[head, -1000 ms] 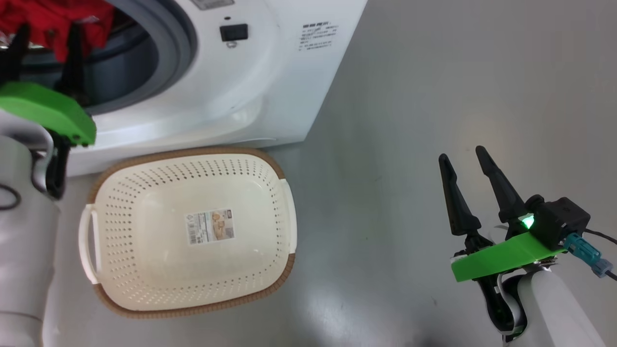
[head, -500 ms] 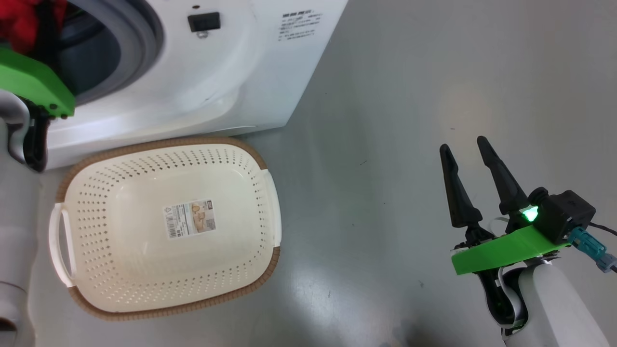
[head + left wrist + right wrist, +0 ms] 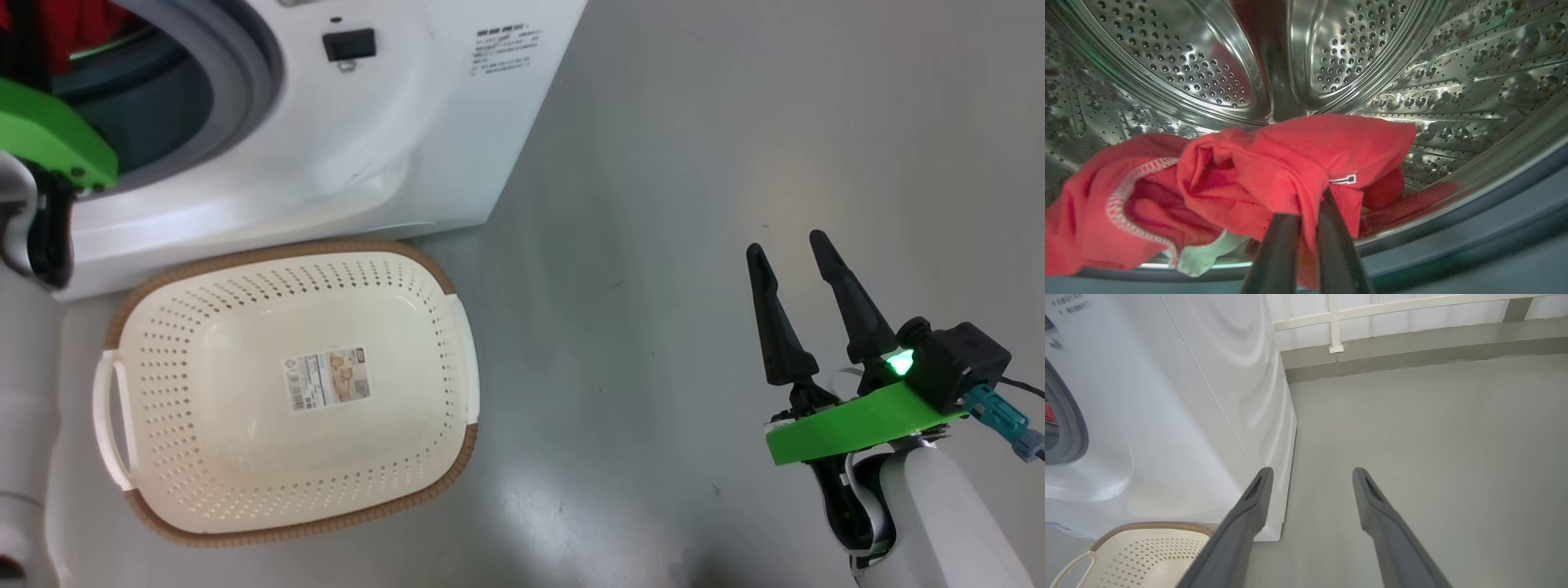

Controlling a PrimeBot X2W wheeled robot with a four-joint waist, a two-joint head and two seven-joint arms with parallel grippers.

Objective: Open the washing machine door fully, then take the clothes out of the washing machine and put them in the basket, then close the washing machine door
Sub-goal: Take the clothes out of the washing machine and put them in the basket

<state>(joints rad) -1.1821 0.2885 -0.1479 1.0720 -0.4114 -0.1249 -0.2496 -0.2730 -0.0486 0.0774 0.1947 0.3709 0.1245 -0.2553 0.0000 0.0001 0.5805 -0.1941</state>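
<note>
**Head view, compared with a second ago.** The washing machine (image 3: pixel 392 147) and the basket (image 3: pixel 220 441) have slid together toward 9 o'clock, then drifted partway back. They shift as one, so this reads as head motion. Neither object appears displaced.

**Real change.** The green mount (image 3: pixel 49 139) on the left wrist sits higher against the grey rubber ring (image 3: pixel 265 65) than a second ago. Less red shows at 11 o'clock, though framing may account for part of that. Judgement: the left arm is repositioning at the drum mouth and is not yet carrying anything out.

**Left gripper** (image 3: pixel 1308 206): the fingers are pressed nearly together, pinching a fold of the clothes (image 3: pixel 1290 159) beside a small white tab. The hold looks like a thin edge of fabric and could slip under a pull.

**Clothes:** they are inside the drum (image 3: pixel 1180 61), bunched low. In the left wrist view they spread from 6 toward 9 o'clock, with a white-stitched hem at 8 o'clock. Part of the garment drapes on the drum's lower lip.

**Right gripper** (image 3: pixel 784 245): the fingers are spread and hold nothing. It hangs over the bare floor (image 3: pixel 694 122) at 4 o'clock, well apart from the basket, pose unchanged.

**Basket:** it is empty, with the paper label (image 3: pixel 326 380) visible on its bottom. It sits at 8 o'clock, just in front of the machine.

**Status:** extraction is under way. The transfer to the basket and the closing of the washing machine door are not done.
</note>
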